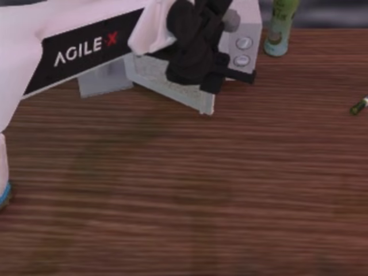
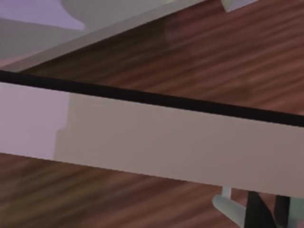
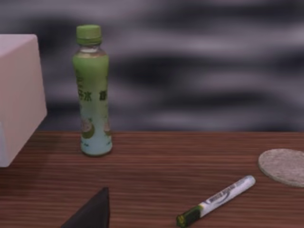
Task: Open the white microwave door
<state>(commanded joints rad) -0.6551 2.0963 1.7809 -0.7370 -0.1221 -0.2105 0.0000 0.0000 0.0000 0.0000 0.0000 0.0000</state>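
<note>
The white microwave stands at the table's far edge, with two round silver knobs on its panel. Its door is swung out at an angle toward the table's middle, the free edge nearest me. My left gripper reaches over the door from the left and is shut on the door's handle. In the left wrist view the door's pale edge fills the middle, and the grey handle sits by the black fingers. My right gripper hangs low off to the right, away from the microwave.
A green bottle stands just right of the microwave. A marker lies near the right edge, with a round coaster beyond it. A grey stand sits left of the door, under my left arm.
</note>
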